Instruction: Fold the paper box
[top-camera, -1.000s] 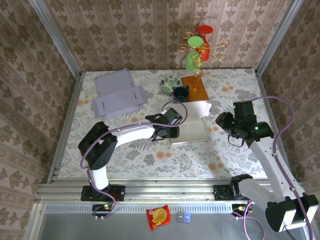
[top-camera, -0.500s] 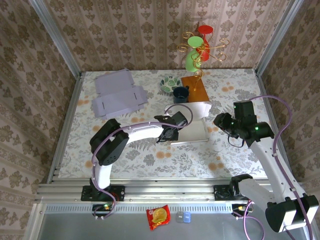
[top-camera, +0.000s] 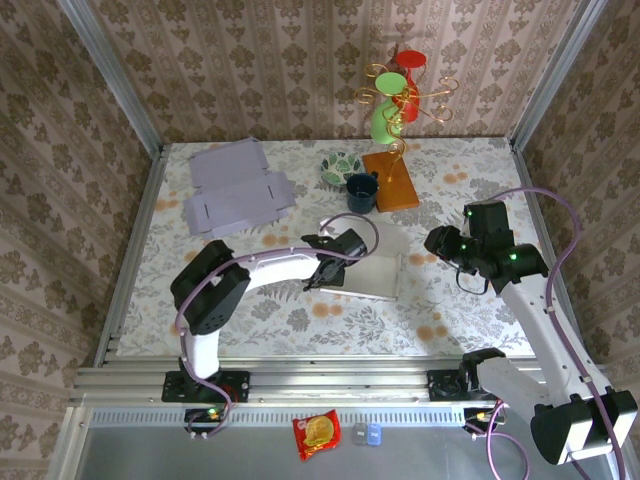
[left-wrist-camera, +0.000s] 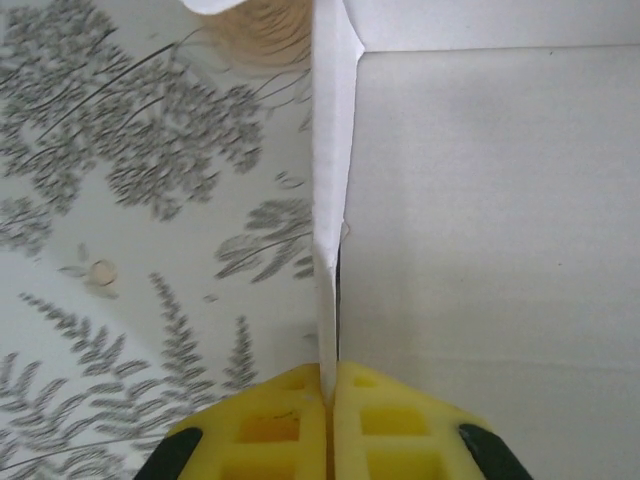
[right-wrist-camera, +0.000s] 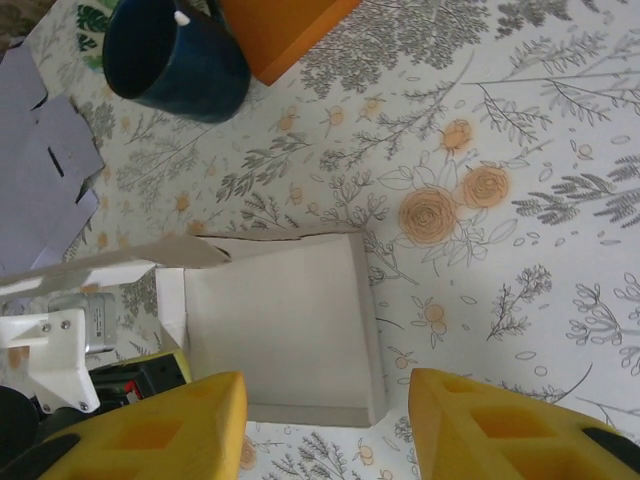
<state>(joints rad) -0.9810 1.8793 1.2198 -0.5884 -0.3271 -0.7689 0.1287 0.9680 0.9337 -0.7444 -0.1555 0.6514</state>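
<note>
Looking at a white paper box (top-camera: 368, 262) lying near the middle of the flowered table (top-camera: 250, 300), just on the near side of a dark blue mug (top-camera: 361, 190) and an orange board (top-camera: 390, 180), and well apart from the flat purple cardboard (top-camera: 235, 195) at the far left. Showing up as plain white paper, only partly folded: lying mostly flat with a broad panel (right-wrist-camera: 285, 335) facing up, creasing along its edges, with a side flap (left-wrist-camera: 330, 150) standing up along the left edge and another loose piece jutting out at the far left corner.

Pinching that standing side flap with the left gripper (top-camera: 320, 275), its yellow fingers (left-wrist-camera: 270, 425) pressing together on the thin paper edge, with nothing but the sheet between them. Hovering the right gripper (top-camera: 437, 243) just to the right of the box and clear of it, its own yellow fingers (right-wrist-camera: 150, 430) standing well apart, gripping nothing, and framing the broad panel between them in the wrist view.
</note>
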